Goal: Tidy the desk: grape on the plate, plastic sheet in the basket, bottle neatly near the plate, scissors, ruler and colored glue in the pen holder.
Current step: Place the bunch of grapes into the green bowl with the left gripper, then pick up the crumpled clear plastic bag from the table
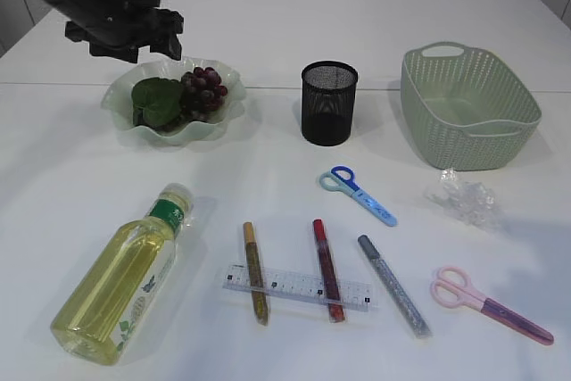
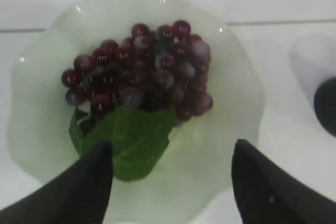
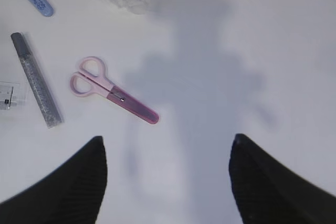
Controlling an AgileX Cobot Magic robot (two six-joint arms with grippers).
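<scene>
Grape [image 2: 142, 72] on plate [image 2: 231, 129], left end effector [image 2: 170, 182] above

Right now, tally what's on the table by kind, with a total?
Scissors: 2, blue pair, pink pair
Glitter glue tubes: 3, gold, red, silver
Clear ruler: 1
Yellow-liquid bottle: 1
Crumpled clear plastic sheet: 1
Dark grape bunch: 1
Wavy green plate: 1
Black mesh pen holder: 1
Green woven basket: 1
Total: 12

Grape [image 1: 203, 88] on plate [image 1: 125, 122], left of pen holder [image 1: 328, 103].
</scene>
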